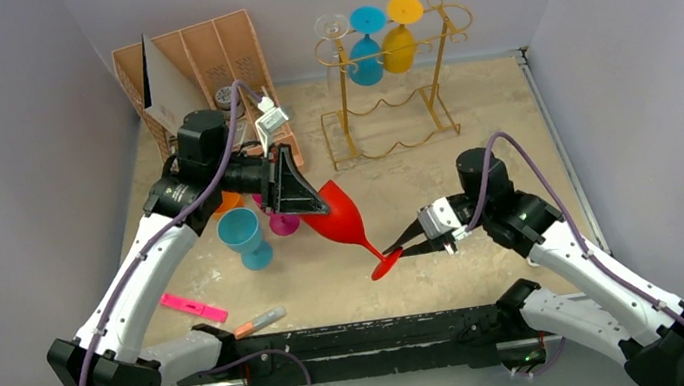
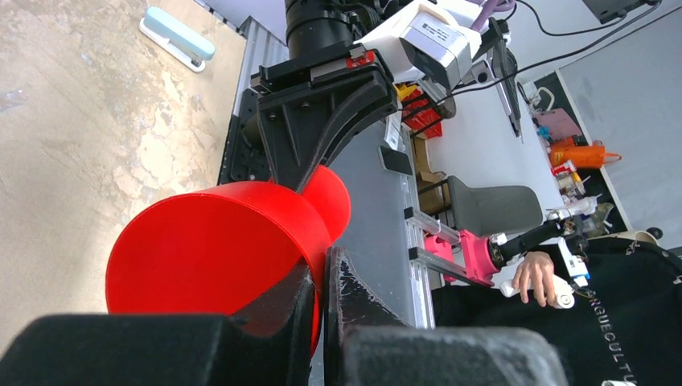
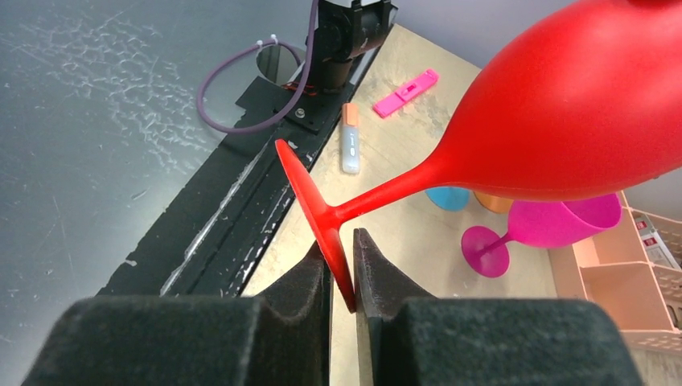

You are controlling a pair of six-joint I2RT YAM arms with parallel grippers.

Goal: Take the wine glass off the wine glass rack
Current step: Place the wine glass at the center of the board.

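Jaws on the left gripper (image 2: 322, 273) are pressed together on the lip of the red wine glass (image 1: 342, 221). Those on the right gripper (image 3: 342, 265) stand narrowly apart around the edge of its foot, and whether the pads press it I cannot tell. The glass is off the wine glass rack (image 1: 343, 102) and well apart from it, slung tilted in the air between the two arms, bowl toward the left arm. To finish well, I judge one arm should bear the weight before the other lets go; a pinch on a thin lip may let the glass swing, so lower slowly and set the foot flat, away from the teal cup (image 1: 243, 235) and magenta glass (image 1: 282, 224). It looks opaque, matte red, with a tapered bowl, slim stem and flat round foot.
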